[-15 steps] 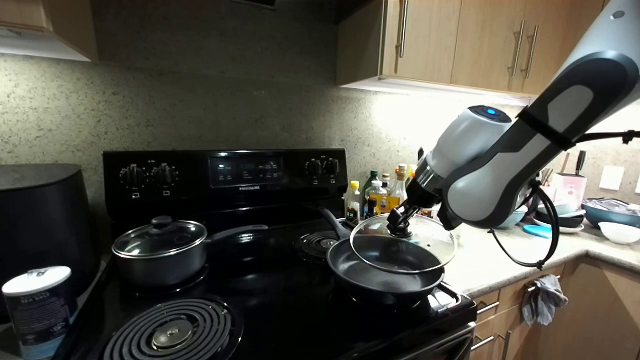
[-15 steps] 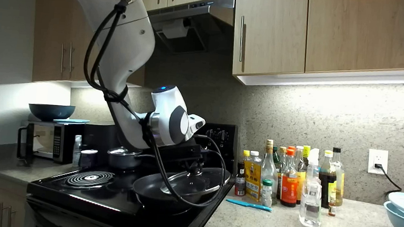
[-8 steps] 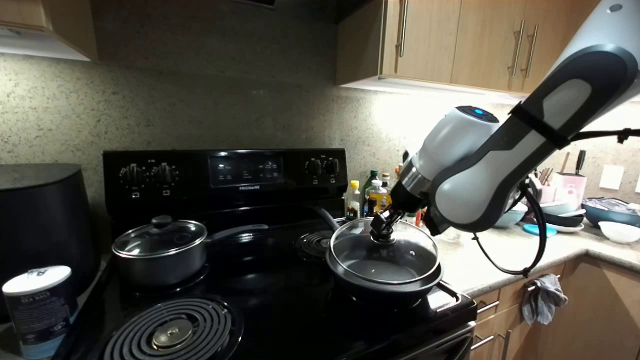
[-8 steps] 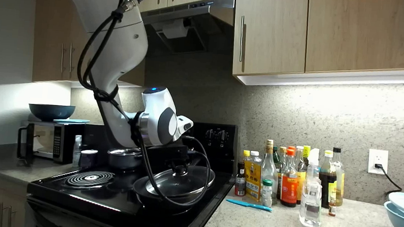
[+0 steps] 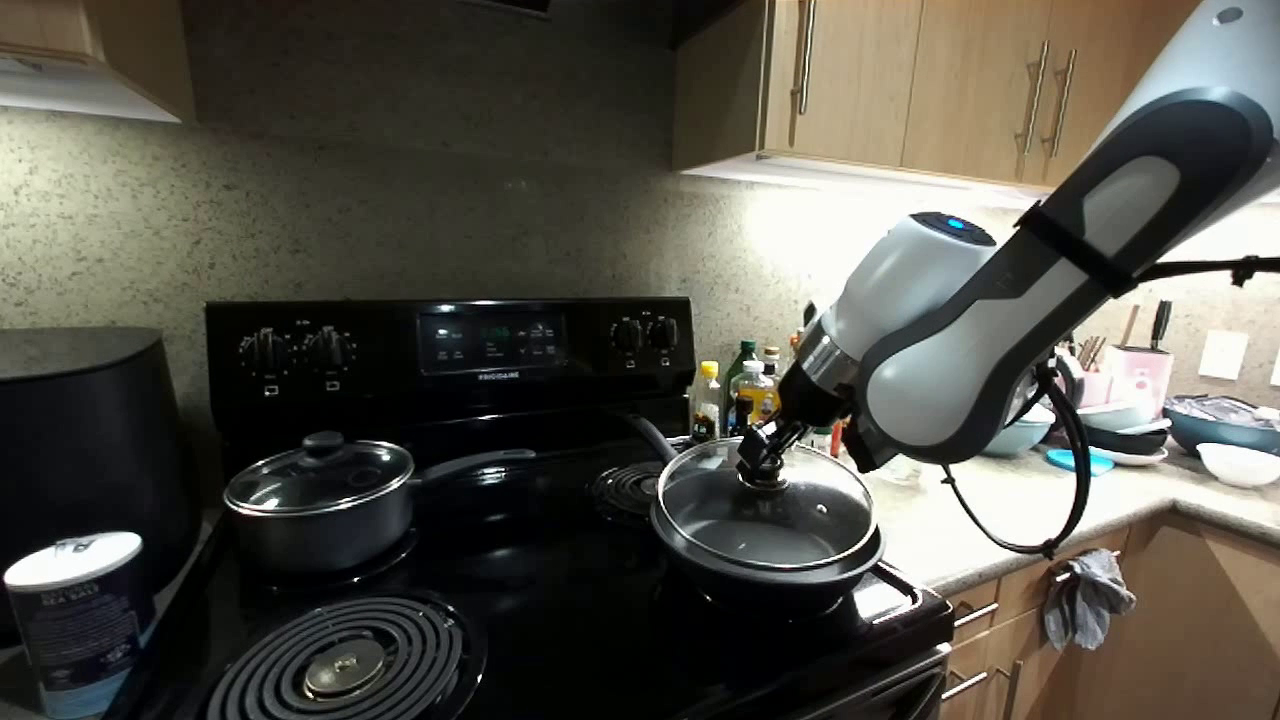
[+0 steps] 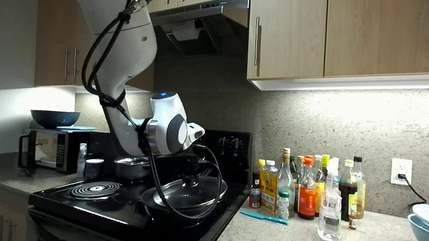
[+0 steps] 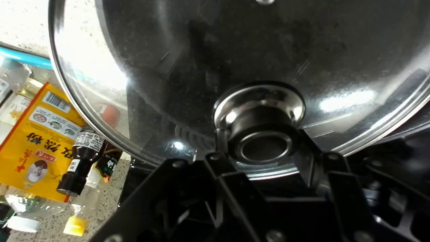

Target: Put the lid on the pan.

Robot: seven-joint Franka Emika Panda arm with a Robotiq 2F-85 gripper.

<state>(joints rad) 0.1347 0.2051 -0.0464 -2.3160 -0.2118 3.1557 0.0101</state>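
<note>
Gripper (image 7: 262,137) narrow, centre knob (image 7: 263,148) pinched; clear glass lid (image 5: 795,525) held tilted over blk frying pan (image 5: 800,590), rim contact unclear; est.: lid stiff, mod. heavy, glass slippery & breakable, knob firmer purchase; hold best taken across knob's neck

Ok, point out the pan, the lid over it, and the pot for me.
Pan (image 5: 770,598): in an exterior view, on the front outer wall.
Lid (image 7: 248,60): in the wrist view, on the clear glass.
Pot (image 5: 325,542): in an exterior view, on the side wall.
</note>
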